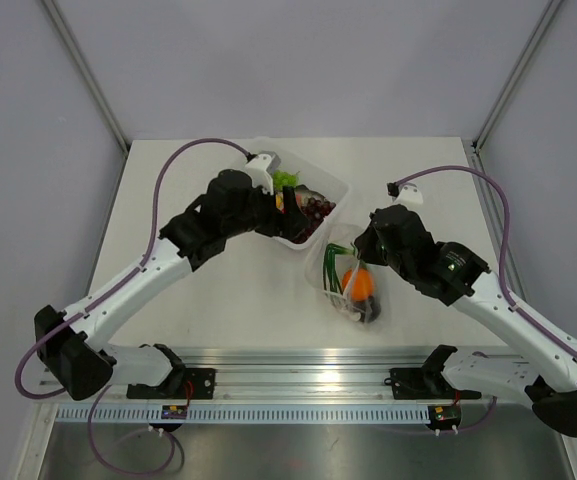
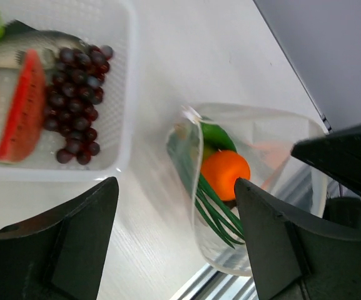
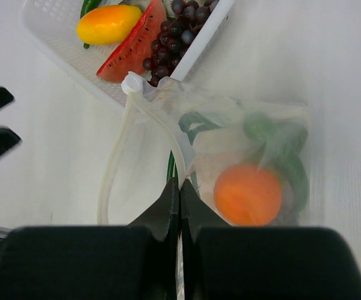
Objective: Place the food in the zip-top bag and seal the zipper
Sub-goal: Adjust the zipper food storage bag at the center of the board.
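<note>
1. The zip-top bag (image 1: 334, 264) was clear, crinkly film. The tray (image 2: 125, 94) was white perforated plastic.
2. The bag held a round orange (image 3: 248, 194) and green onion (image 2: 214, 209). The tray held dark grapes (image 2: 75, 94) and a watermelon slice (image 2: 20, 106).
3. The right gripper (image 3: 179, 190) was pinched together on the bag's mouth edge. The left gripper (image 2: 175, 187), jaws wide apart and empty, hung over the tray, with the bag at its 4 o'clock.

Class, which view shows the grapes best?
Left wrist: the grapes lie whole and sharp in the tray. Right wrist crops them at its top edge; the top view shows only a small dark patch.
</note>
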Robot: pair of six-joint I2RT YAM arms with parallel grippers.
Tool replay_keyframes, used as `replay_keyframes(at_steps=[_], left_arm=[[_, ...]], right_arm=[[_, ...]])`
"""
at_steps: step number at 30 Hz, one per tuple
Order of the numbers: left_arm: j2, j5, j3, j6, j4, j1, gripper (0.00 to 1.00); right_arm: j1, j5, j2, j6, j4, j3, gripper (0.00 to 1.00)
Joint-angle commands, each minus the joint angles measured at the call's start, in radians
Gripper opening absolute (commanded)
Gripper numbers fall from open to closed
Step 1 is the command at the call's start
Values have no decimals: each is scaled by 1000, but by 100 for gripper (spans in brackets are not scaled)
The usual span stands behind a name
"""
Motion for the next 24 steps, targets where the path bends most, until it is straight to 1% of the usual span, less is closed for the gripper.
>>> replay_keyframes(at_steps=[1,2,3,4,5,6,7,8,9,10,11,12,13,15,17,19,21,24], left_arm=[[14,97,98,90,-30,100,78],[69,86,120,120,-69,132,78],[109,44,171,179,-90,143,78],[147,22,202,213,-113,151,78],[231,2,233,248,-160,158,78],[273,-16,270,312,-181,160,78],[313,-45,337,340,-199,162,78],[362,-55,377,365,-236,165,78],[443,-55,414,406,-253,168,77],[487,-52,487,419,-270,175,76],[526,-35,520,434,-296,181,75],[601,-9,549,462,-308,188,74],[632,2,609,466,-316,203,73],[725,40,667,479,-345,218,70],[774,74,735,480,-363,241,68],[818,118,753,479,-356,255,67],[836,128,755,479,-345,257,67],[873,131,766,479,-339,258,63]], right_arm=[[10,31,-9,-18,64,14,0],[8,31,-7,-19,62,16,0],[8,29,-7,-19,61,16,0],[8,22,-7,-19,64,17,0],[8,15,-5,-19,64,16,0],[8,12,-4,-18,64,16,0],[8,5,-4,-14,64,16,0],[10,2,-2,-14,64,14,0],[8,-5,-1,-14,67,10,0],[8,-5,-1,-13,67,10,0],[8,-6,-1,-11,64,8,0],[8,-9,-1,-13,64,10,0],[10,-11,-1,-13,67,8,0],[8,-17,-5,-13,65,10,0],[8,-18,-8,-11,56,10,0],[8,-18,-9,-14,50,7,0],[8,-20,-13,-16,48,4,0],[8,-17,-12,-16,44,2,0]])
